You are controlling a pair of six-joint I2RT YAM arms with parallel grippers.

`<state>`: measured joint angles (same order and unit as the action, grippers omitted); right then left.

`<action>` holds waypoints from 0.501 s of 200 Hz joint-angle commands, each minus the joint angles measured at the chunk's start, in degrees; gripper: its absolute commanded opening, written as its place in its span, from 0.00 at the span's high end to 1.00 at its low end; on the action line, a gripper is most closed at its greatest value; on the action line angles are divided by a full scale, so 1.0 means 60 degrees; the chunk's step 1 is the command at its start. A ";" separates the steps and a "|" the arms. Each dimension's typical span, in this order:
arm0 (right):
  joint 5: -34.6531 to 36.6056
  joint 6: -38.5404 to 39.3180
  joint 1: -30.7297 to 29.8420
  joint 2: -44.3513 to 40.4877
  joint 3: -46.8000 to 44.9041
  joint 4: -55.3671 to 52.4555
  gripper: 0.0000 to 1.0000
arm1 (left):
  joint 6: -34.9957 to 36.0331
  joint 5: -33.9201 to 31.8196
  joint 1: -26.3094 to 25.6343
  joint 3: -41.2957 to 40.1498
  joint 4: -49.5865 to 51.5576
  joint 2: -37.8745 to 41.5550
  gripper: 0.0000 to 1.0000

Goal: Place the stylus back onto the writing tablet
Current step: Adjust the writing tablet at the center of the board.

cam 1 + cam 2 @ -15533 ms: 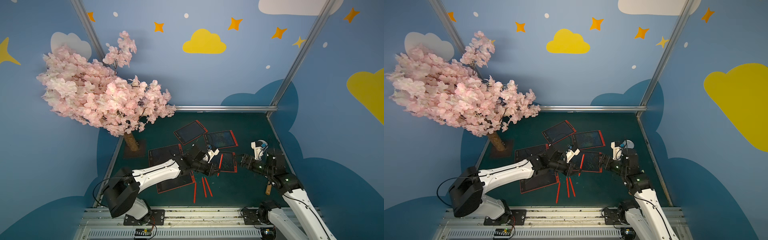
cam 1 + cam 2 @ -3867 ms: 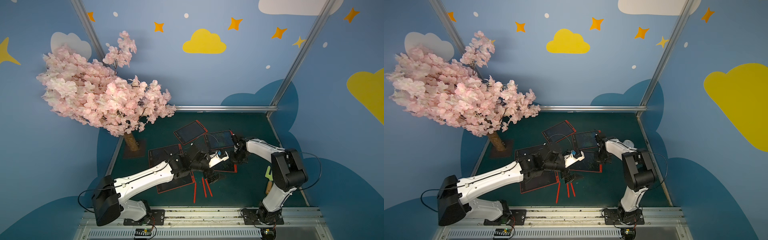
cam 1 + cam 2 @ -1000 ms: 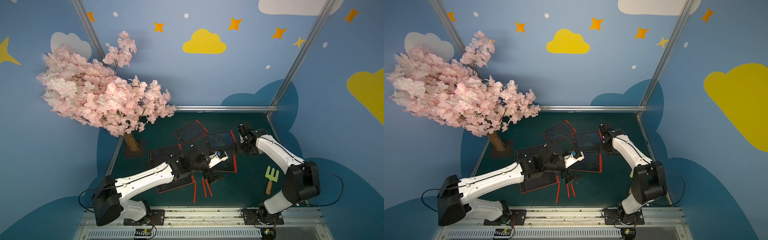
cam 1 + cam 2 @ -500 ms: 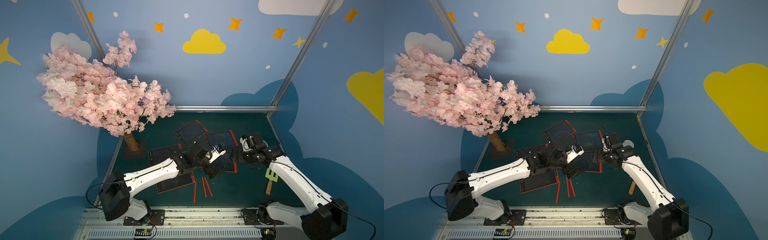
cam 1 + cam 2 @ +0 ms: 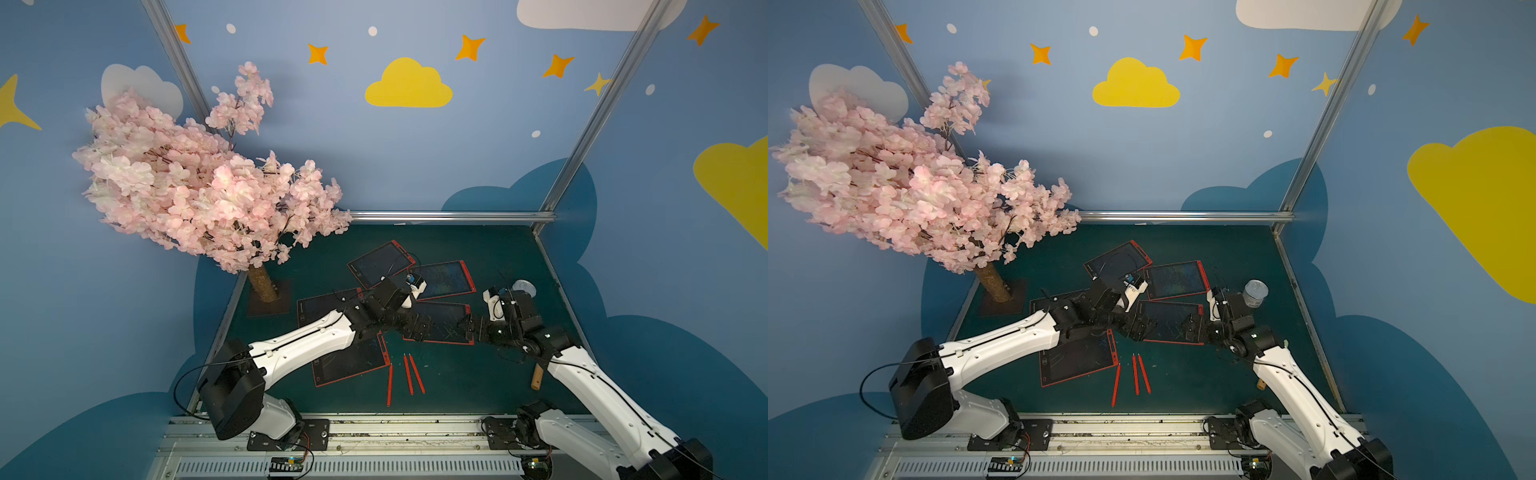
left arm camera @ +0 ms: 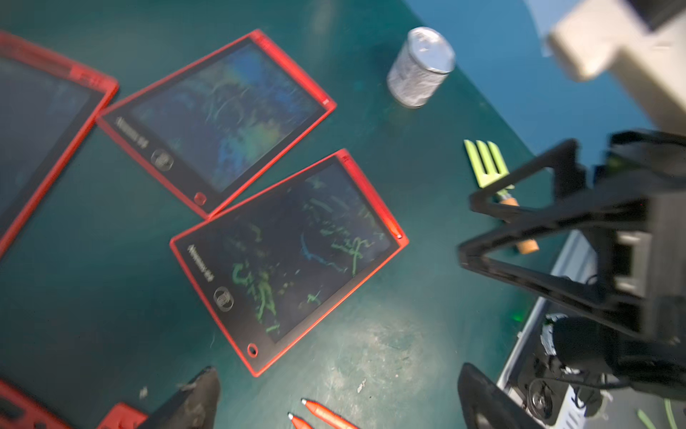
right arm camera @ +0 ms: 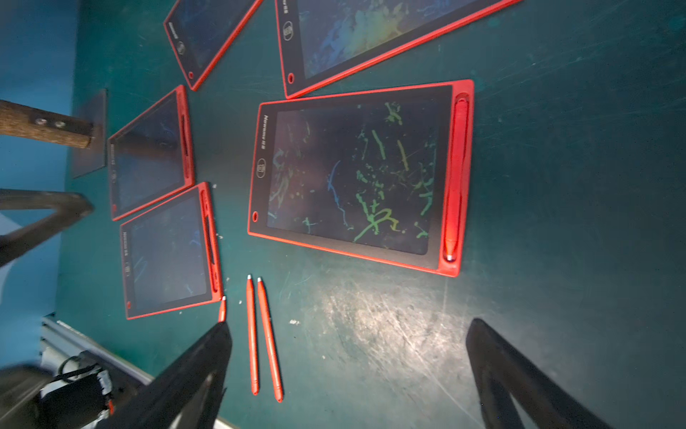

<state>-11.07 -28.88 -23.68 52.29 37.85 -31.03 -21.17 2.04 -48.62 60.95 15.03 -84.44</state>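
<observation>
Red plastic frames each of the five writing tablets on the dark green mat. Both arms hang above the scribbled tablet, with the left gripper over one short end and the right gripper over the other. In each wrist view the two fingers are spread wide with nothing between them.

A seated stylus lies in the side groove of the scribbled tablet, so that placement looks finished. A pair of loose styluses lies on the mat toward the front rail, side by side and almost touching. A third loose stylus lies just beside the corner of the near tablet, whose groove appears empty.

The step in hand is judged to be the pause between one placement and the next pick-up. The next move calls for lowering one gripper until its fingertips nearly meet the mat and closing across a single thin shaft. The two neighbouring styluses could easily be caught together. The held stylus must then be lined up lengthwise with an empty groove.
</observation>
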 commanded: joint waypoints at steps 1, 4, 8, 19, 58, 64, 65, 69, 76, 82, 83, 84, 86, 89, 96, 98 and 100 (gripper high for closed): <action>-0.0843 -0.0300 -0.0015 -0.0409 -0.0724 0.0920 0.02 | -0.1635 -0.0462 0.0380 0.0141 -0.0001 -0.0492 0.01; -0.0930 -0.0341 -0.0016 -0.0459 -0.0807 0.1040 0.02 | -0.1770 -0.0458 0.0435 0.0186 0.0070 -0.0584 0.01; -0.1055 -0.0421 -0.0021 -0.0518 -0.0940 0.1175 0.02 | -0.1973 -0.0472 0.0492 0.0267 0.0153 -0.0721 0.01; -0.1186 -0.0616 -0.0032 -0.0652 -0.1201 0.1393 0.02 | -0.2442 -0.0528 0.0608 0.0349 0.0242 -0.1038 0.01; -0.1540 -0.1024 -0.0088 -0.0556 -0.2052 0.2296 0.02 | -0.3156 0.0605 0.1048 0.0373 -0.0560 -0.2095 0.01; -0.1578 -0.1161 -0.0115 -0.0444 -0.2154 0.2423 0.02 | -0.3271 0.0679 0.1088 0.0421 -0.0582 -0.2241 0.01; -0.1588 -0.1184 -0.0120 -0.0427 -0.2158 0.2435 0.02 | -0.3284 0.0682 0.1087 0.0427 -0.0598 -0.2265 0.01; -0.1617 -0.1262 -0.0148 -0.0345 -0.2191 0.2462 0.02 | -0.3342 0.0713 0.1102 0.0421 -0.0666 -0.2345 0.01; -0.1619 -0.1396 -0.0213 -0.0207 -0.2227 0.2492 0.02 | -0.3459 0.0746 0.1111 0.0387 -0.0867 -0.2449 0.01; -0.1573 -0.1461 -0.0287 -0.0088 -0.2246 0.2478 0.02 | -0.3532 0.0783 0.1103 0.0325 -0.1066 -0.2538 0.01; -0.1563 -0.1473 -0.0294 -0.0073 -0.2241 0.2477 0.02 | -0.3539 0.0793 0.1102 0.0313 -0.1097 -0.2545 0.01; -0.1558 -0.1486 -0.0305 -0.0058 -0.2253 0.2491 0.02 | -0.3551 0.0797 0.1102 0.0300 -0.1120 -0.2556 0.01; -0.1544 -0.1507 -0.0320 -0.0029 -0.2265 0.2498 0.02 | -0.3559 0.0801 0.1102 0.0301 -0.1166 -0.2582 0.01; -0.1519 -0.1528 -0.0355 0.0015 -0.2277 0.2519 0.02 | -0.3605 0.0815 0.1104 0.0279 -0.1199 -0.2622 0.01; -0.1509 -0.1610 -0.0427 0.0118 -0.2355 0.2635 0.02 | -0.3699 0.0830 0.1109 0.0245 -0.1282 -0.2713 0.01; -0.1520 -0.1626 -0.0439 0.0154 -0.2379 0.2688 0.02 | -0.3713 0.0842 0.1107 0.0250 -0.1305 -0.2742 0.01; -0.1523 -0.1652 -0.0460 0.0178 -0.2399 0.2723 0.02 | -0.3735 0.0852 0.1114 0.0244 -0.1322 -0.2764 0.01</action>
<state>-19.29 -36.10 -25.23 51.72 24.49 -18.59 -40.45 4.67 -42.04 62.13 11.11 -100.09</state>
